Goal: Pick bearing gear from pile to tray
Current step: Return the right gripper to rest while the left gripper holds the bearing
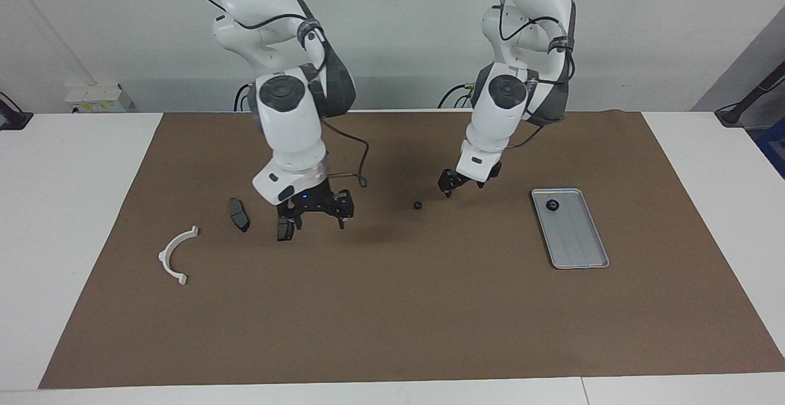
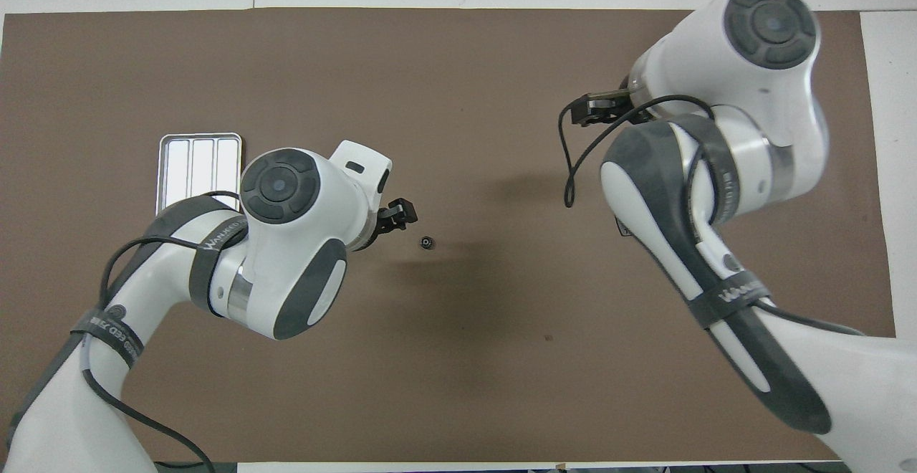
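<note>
Bearing ring (image 1: 417, 205): 1 small black piece, loose on the brown surface (image 1: 392, 307), just beside the left pincer (image 1: 461, 185), between pile and tray (image 1: 589, 258). Left pincer spread: cannot tell; should descend centred, squarely over the ring. Right pincer (image 1: 314, 213): fingers apart, low by a brake pad (image 1: 284, 228), waiting; 1 ring (image 1: 552, 205) sits in tray.

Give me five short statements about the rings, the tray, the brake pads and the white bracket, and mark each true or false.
1. One small black ring lies in the tray. True.
2. A second black ring lies on the brown mat beside the left gripper. True.
3. The white bracket lies in the tray. False: it lies on the mat toward the right arm's end of the table.
4. The tray holds a brake pad. False: one brake pad lies on the mat beside the right gripper.
5. The right gripper is over the tray. False: it is over the mat, with a second brake pad at its fingers.
</note>
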Available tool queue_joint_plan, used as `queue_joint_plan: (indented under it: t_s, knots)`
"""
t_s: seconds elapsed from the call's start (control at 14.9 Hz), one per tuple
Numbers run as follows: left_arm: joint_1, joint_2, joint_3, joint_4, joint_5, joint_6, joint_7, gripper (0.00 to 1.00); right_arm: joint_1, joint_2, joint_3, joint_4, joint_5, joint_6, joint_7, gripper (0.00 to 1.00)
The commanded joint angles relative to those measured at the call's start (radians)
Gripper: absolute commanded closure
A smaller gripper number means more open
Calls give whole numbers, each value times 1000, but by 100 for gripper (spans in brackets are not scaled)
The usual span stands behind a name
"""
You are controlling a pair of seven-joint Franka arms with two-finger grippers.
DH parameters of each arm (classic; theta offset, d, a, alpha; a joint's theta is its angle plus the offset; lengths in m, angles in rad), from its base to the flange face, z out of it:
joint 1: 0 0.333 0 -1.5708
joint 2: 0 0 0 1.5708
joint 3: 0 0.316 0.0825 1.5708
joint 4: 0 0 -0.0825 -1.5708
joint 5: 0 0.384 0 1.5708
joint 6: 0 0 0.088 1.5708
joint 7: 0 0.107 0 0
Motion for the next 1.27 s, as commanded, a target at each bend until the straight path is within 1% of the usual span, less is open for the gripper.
queue_joint_plan:
  t_s: [0.0, 0.07, 0.2, 0.34, 0.47, 0.54, 0.67, 0.8, 1.14, 1.21]
  knots:
    - [-82, 211, 21, 181, 5, 6, -121, 0, -60, -124, 10, -15, -6, -147, -96, 2]
    - [-82, 215, 21, 173, 13, 0, -120, 0, -76, -165, 7, -15, -9, -200, -105, 1]
    - [-77, 211, 20, 132, 75, 17, -114, 0, -112, -228, 5, -21, -3, -308, -109, 0]
    - [-74, 205, 20, 121, 77, 25, -115, 0, -154, -260, 5, -46, 4, -353, -112, 0]
    - [-71, 205, 20, 113, 77, 42, -118, 0, -154, -260, 5, -47, 4, -349, -102, 0]
    - [-71, 205, 20, 112, 77, 51, -119, 2, -155, -262, 5, -47, 4, -353, -102, 0]
    - [-65, 200, 20, 83, 77, 86, -125, 9, -184, -262, 5, -47, 4, -357, -114, 0]
    - [-67, 193, 20, 63, 77, 100, -126, 22, -194, -276, 4, -50, 5, -357, -116, 0]
    - [-67, 191, 20, 60, 77, 85, -125, 23, -188, -300, -28, -53, 5, -366, -117, 0]
    - [-65, 191, 20, 60, 77, 85, -123, 24, -183, -309, -44, -69, 5, -361, -117, 0]
